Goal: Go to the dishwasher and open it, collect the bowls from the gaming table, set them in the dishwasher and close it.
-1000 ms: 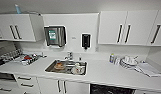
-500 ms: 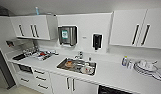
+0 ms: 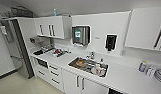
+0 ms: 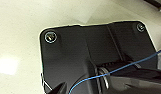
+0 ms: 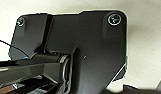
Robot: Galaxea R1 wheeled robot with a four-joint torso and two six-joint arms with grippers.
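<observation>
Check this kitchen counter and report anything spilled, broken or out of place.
Nothing looks spilled or damaged. The sink holds unwashed dishes, and more items sit in the drying rack beside it. The worktop looks tidy, with a bottle standing upright near the wall.

A white L-shaped countertop [image 3: 126, 77] runs along a white wall. A stainless-steel sink [image 3: 88, 66] is set into the countertop and holds dishes, including an orange-brown item and white items. A chrome tap [image 3: 92, 55] stands behind the sink. A steel-and-black paper towel dispenser [image 3: 81, 35] is mounted on the wall above the sink; a black soap dispenser [image 3: 111, 42] is mounted beside it. White wall cabinets [image 3: 51, 27] with dark bar handles hang near the corner. A tall steel fridge [image 3: 16, 50] stands at the far end. White drawers [image 3: 54, 73] sit below the countertop. A small bottle with a yellow cap [image 3: 142, 66] stands on the countertop, well apart from the sink.
</observation>
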